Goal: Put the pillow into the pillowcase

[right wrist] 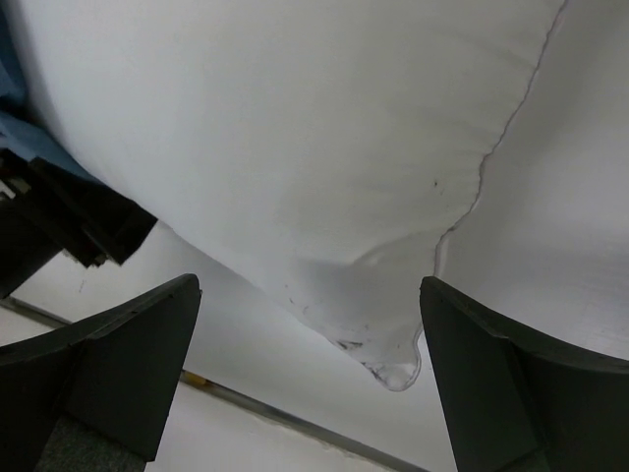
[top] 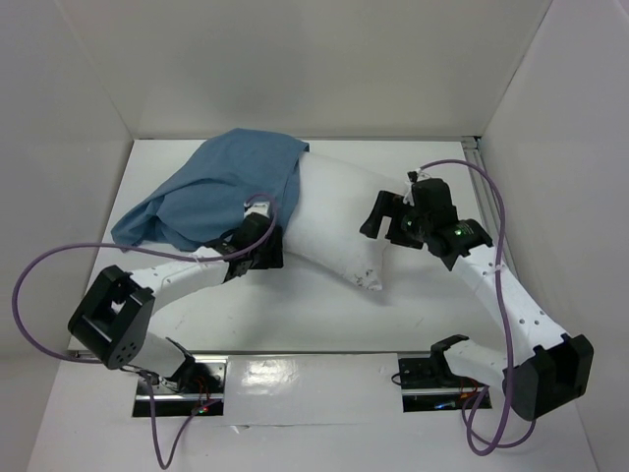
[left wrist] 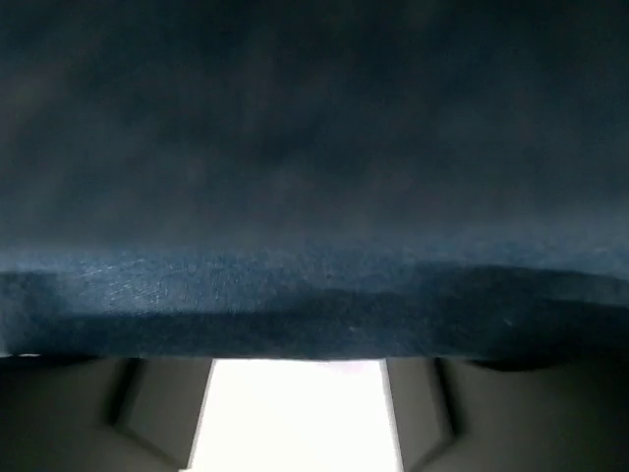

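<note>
The blue pillowcase (top: 221,192) lies crumpled at the back left, covering the left end of the white pillow (top: 339,221). The pillow's bare right part stretches towards the middle, with one pointed corner (top: 373,283) at the front. My left gripper (top: 260,241) is at the pillowcase's near edge. In the left wrist view dark blue cloth (left wrist: 314,197) fills the frame and drapes over the fingertips; the jaws (left wrist: 295,369) stand apart. My right gripper (top: 381,211) is open at the pillow's right side. In its view the pillow (right wrist: 295,138) and its corner (right wrist: 393,369) lie ahead between the open fingers (right wrist: 310,285).
White walls close off the table (top: 295,315) at the back and both sides. A metal rail (top: 475,147) runs along the right edge. Purple cables loop from both arms. The left arm's dark gripper shows at the left of the right wrist view (right wrist: 69,216).
</note>
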Robot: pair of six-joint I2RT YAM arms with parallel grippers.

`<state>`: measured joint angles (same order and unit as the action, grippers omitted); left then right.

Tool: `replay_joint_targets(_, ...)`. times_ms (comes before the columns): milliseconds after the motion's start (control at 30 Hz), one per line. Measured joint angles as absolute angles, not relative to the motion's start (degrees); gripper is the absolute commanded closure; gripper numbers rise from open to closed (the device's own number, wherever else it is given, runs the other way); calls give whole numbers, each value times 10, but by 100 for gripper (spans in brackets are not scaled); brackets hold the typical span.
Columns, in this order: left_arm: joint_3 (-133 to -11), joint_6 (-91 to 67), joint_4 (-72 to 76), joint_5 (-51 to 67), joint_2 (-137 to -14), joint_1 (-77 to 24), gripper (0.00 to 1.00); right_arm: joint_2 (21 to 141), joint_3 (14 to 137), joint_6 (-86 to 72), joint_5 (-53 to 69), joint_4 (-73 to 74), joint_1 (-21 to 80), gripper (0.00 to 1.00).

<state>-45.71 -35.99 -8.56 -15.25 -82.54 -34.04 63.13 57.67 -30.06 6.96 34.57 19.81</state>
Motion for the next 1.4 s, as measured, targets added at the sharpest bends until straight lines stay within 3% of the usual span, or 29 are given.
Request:
replay_joint_targets(33,-460,-357,-86,-160,-832,-340,41,631,576,-300,73,349,198,0)
replay_joint_targets(67,-465,-350,-86,-166,-841,-340,41,631,576,-298,78,354,198,0)
replay_joint_targets(100,-470,-347,-88,-172,-848,-339,49,631,576,-295,83,359,198,0)
replay_joint_targets(300,-479,-349,-86,-198,-852,-332,72,628,562,-286,106,385,195,0)
replay_joint_targets(333,-481,-349,-86,-203,-852,-330,81,627,561,-286,109,389,194,0)
replay_joint_targets(433,-485,-350,-87,-213,-852,-326,95,626,558,-286,113,398,193,0)
replay_joint_targets(467,-486,-351,-87,-215,-852,-325,95,626,558,-286,114,401,193,0)
replay_joint_targets(500,-486,-351,-88,-218,-851,-325,94,625,558,-286,114,403,193,0)
replay_joint_targets(533,-486,-351,-89,-219,-850,-325,83,626,558,-286,114,405,193,0)
replay_joint_targets(633,-485,-353,-90,-221,-839,-324,70,626,558,-284,114,413,193,0)
replay_joint_targets(667,-484,-356,-88,-221,-832,-324,55,626,558,-284,114,414,193,0)
replay_joint_targets(733,-471,-361,-80,-222,-815,-324,42,626,558,-284,114,414,193,0)
replay_joint_targets(933,-401,-367,-45,-223,-774,-336,28,632,558,-284,114,413,193,0)
replay_joint_targets(1000,-372,-368,-32,-222,-764,-351,19,635,558,-284,116,413,193,0)
replay_joint_targets(1333,-349,-371,60,-247,-817,-377,15,667,559,-272,131,412,192,0)
replay_joint_targets(1400,-350,-369,69,-262,-827,-378,19,671,559,-270,133,412,192,0)
